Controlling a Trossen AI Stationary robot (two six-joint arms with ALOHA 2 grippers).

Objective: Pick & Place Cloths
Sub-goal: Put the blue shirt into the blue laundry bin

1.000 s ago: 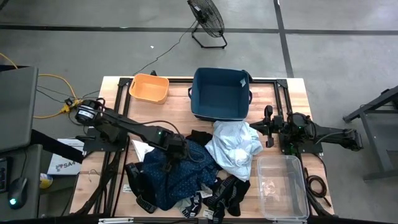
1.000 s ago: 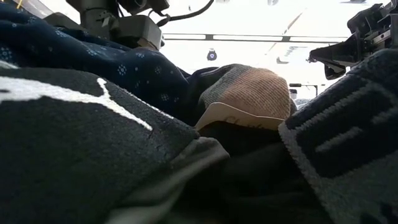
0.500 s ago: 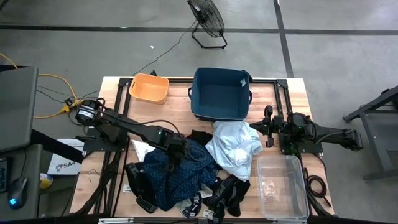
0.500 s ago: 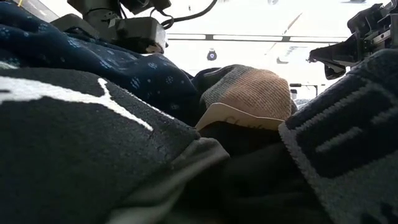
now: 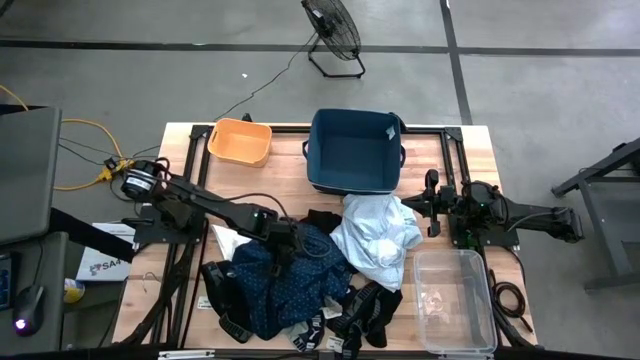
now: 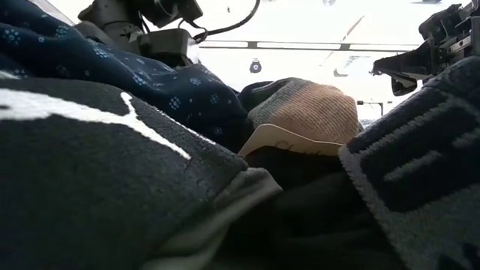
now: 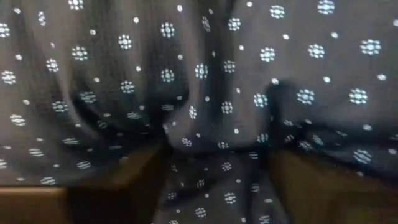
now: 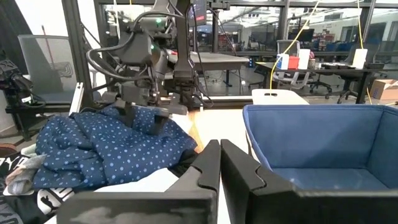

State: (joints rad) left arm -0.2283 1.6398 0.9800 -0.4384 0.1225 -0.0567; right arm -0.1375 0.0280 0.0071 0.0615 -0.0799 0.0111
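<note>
**Cloth Transfer: Not Yet Begun**

The dark-blue patterned shirt [image 5: 285,280] is lying crumpled near the table's [image 5: 180,150] front edge. The left gripper [image 5: 281,243] is pressing into its soft folds, jaws apart. The navy bin [image 5: 355,150] is sitting empty at the rear edge; every cloth remains outside. The right gripper [image 8: 219,163] is waiting by the right edge, jaws together.

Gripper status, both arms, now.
Left gripper: open, fingers down astride a fold of the dark-blue patterned shirt.
Right gripper: shut, empty, waiting beside the navy bin.
</note>
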